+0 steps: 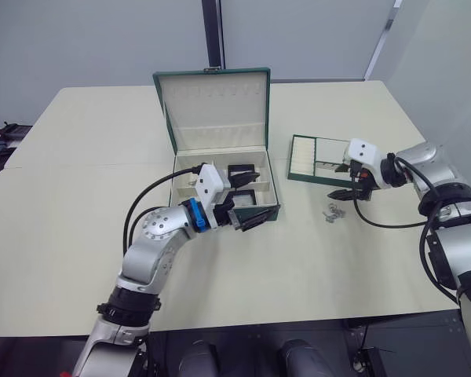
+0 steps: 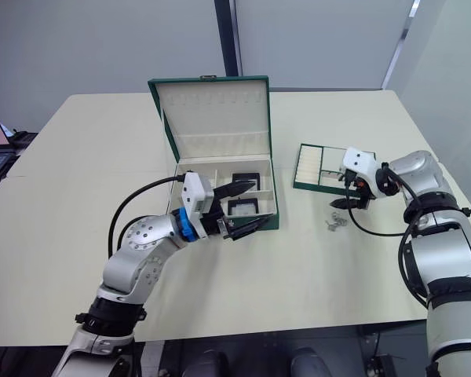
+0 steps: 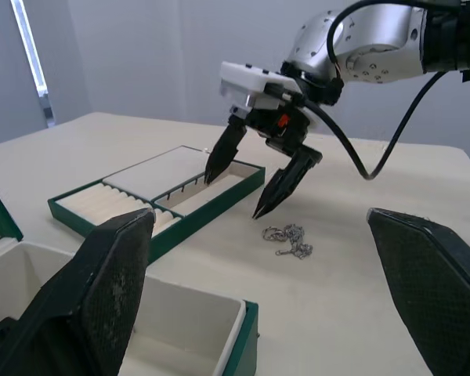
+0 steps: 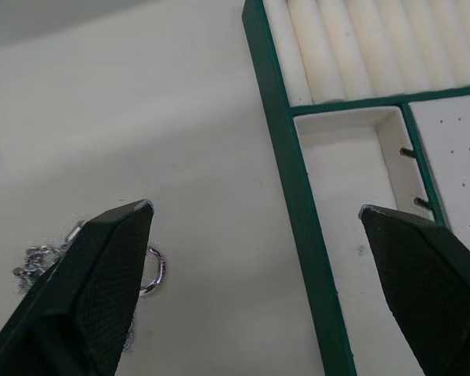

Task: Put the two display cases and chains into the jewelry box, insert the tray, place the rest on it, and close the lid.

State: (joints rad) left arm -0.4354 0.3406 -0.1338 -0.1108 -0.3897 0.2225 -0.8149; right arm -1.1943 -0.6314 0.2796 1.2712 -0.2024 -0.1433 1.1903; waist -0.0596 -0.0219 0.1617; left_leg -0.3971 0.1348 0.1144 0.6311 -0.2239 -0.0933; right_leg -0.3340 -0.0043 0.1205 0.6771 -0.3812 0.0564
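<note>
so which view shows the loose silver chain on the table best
The left wrist view: the chain lies whole and unblocked on the table, near the open right claw. The right wrist view hides part behind a finger; the eye views show it tiny beside the tray.

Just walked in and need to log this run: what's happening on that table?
A humanoid robot is packing jewelry. The large dark green hinged box stands open, with two black-framed display cases already inside. The left gripper hovers open over them. The right gripper is open near a small silver chain cluster lying on the table, with one finger over the shallow green cream-lined tray, which is not yet in the box.
</note>
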